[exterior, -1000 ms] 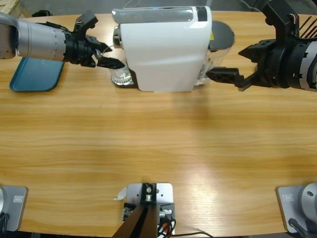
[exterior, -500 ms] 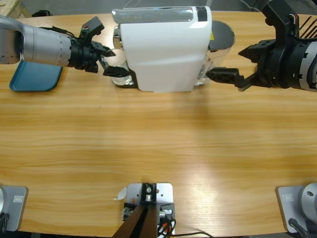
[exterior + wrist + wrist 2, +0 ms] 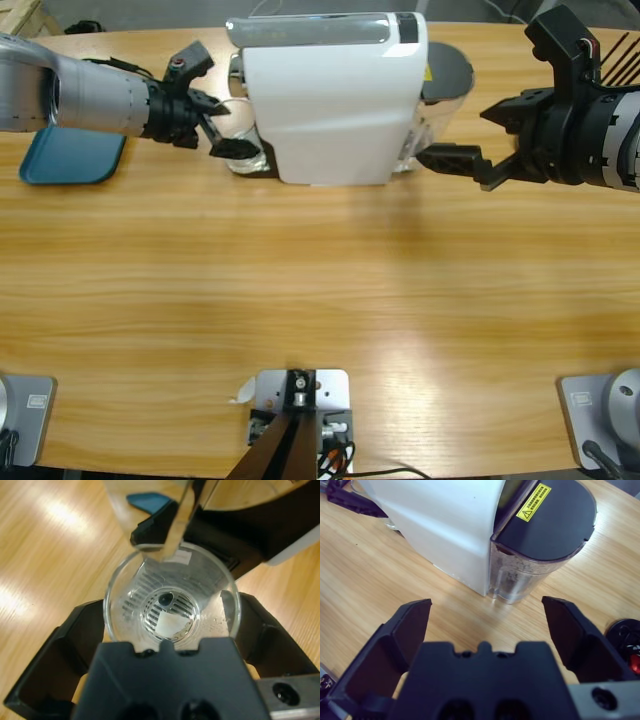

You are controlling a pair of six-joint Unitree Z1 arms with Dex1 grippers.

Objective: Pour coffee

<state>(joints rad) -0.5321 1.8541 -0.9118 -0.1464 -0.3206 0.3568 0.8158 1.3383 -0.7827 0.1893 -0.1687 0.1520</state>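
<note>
Left gripper (image 3: pixel 222 128) reaches in from the desk's left edge, jaws spread around a clear round glass cup (image 3: pixel 171 600) that stands at the left side of the tall white plastic coffee machine (image 3: pixel 330 95) near the desk's far edge. No amber coffee is discernible in the cup; none lies at its bottom. Right gripper (image 3: pixel 470 135) hangs with jaws spread wide, holding nothing, beside the machine's clear water tank with black lid (image 3: pixel 540 535). A flat blue tray (image 3: pixel 70 160) lies by the far left corner.
</note>
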